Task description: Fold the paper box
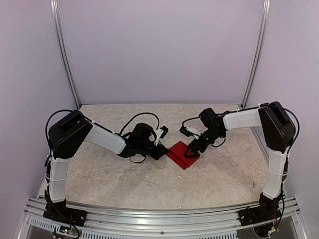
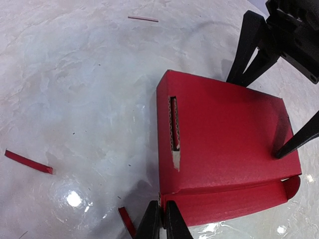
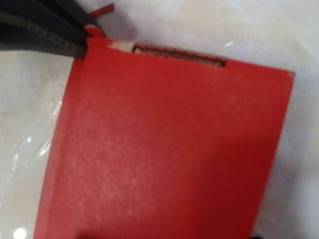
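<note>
Clamped left gripper (image 2: 160,219) narrowly on nearest corner of box (image 2: 224,139). Spread right gripper (image 1: 192,151) wide, one fingertip down on box top, the other past its far edge. Rested on table (image 2: 75,99) just ahead of left gripper, scrap (image 2: 29,162) off to its left.

Top: fixed high at the near edge, looks down over whole table (image 1: 99,174). Left wrist: close, angled down at box (image 2: 224,144). Right wrist: very close, straight above box top. All three share box.
</note>
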You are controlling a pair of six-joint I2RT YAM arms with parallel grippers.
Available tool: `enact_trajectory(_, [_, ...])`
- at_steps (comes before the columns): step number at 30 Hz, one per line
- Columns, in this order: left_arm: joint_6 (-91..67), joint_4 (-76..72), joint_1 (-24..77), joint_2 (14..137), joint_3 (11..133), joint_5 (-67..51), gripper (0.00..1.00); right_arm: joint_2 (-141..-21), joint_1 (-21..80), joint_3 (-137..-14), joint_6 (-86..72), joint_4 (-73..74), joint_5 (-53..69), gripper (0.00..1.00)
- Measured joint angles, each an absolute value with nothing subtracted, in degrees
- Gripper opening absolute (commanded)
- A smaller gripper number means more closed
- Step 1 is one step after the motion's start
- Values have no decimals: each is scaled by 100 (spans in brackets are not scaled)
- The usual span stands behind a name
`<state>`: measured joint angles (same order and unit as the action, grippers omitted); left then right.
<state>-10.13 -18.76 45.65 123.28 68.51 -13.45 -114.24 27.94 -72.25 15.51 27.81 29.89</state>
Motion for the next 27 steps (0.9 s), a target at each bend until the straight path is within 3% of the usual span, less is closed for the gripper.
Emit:
enact_trajectory(7, [-1004,-1925,4567,12331,6904,-1278,0,-11426,2792,-7227,1553,2770,3000,75])
enact_trajectory(27, [-1000,-1553,4899,12331,7100,-401,0,-11443,2711,-7253,1643,2814,3153,78])
